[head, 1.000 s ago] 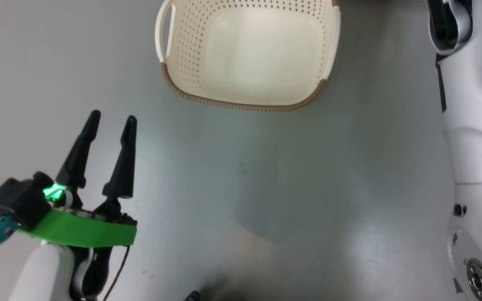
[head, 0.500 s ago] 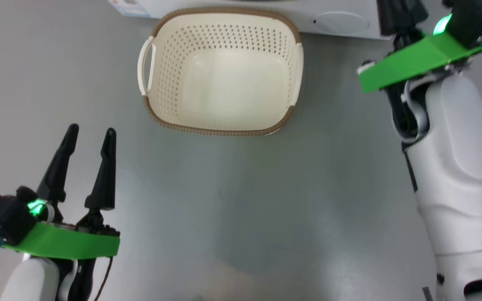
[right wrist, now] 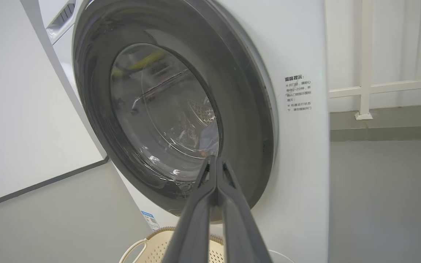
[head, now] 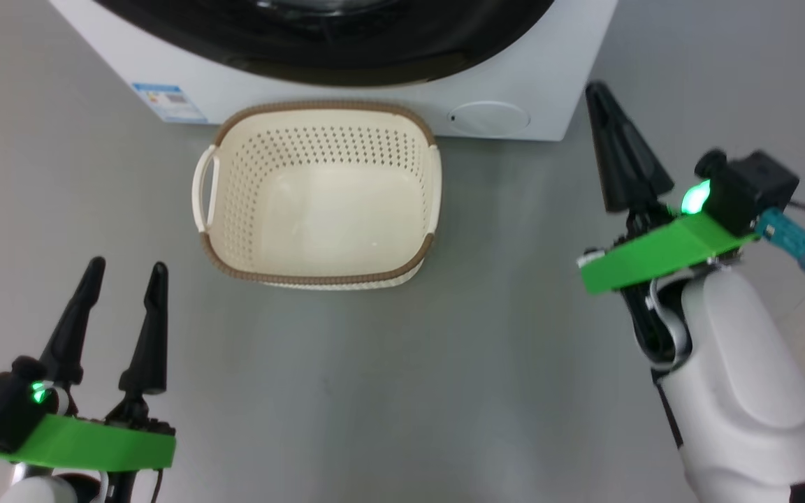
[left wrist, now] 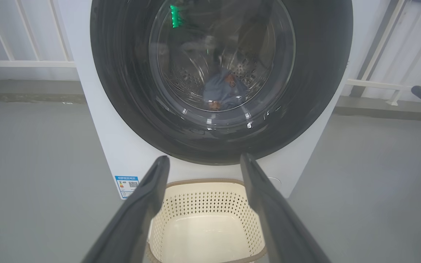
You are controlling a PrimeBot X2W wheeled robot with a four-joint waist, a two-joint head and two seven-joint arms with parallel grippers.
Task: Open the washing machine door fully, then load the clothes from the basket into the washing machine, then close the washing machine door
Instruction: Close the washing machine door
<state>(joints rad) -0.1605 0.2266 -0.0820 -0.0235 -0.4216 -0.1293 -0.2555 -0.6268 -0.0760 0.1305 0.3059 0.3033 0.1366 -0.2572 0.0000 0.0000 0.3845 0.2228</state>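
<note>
Washing machine (head: 549,84): a white front-loader standing on a grey floor (head: 444,384), at the top of the head view. Printed text (right wrist: 298,93) sits on its front panel beside the door.

Washing machine door (left wrist: 122,91): it lies flush against the machine front, in the shut position. The wide black ring surrounds the bulging glass window, and the steel drum is visible through the glass.

Basket (head: 235,188): it stands upright on the floor directly in front of the machine, below the door and close to the front panel. Whether it touches the panel cannot be told. Its perforated walls, smooth bottom, brown rim and white side handles are in plain view.

Right gripper (head: 597,91): its two dark fingers are pressed together into a single point, with nothing between them. It hangs to the right of the basket, well apart from it, pointing toward the lower right corner of the machine. In the right wrist view the closed tip (right wrist: 214,159) lines up with the lower edge of the door window.

Left gripper (head: 128,265): its fingers are spread wide and hold nothing. It hangs over the floor to the lower left of the basket, apart from it.

Clothes (left wrist: 223,91): blue fabric with orange-brown print lies low inside the drum, behind the door glass.

Blue label sticker (head: 168,103): lower left of the machine front.

Round white cap (head: 488,117): lower right of the front, just behind the basket's right corner.
</note>
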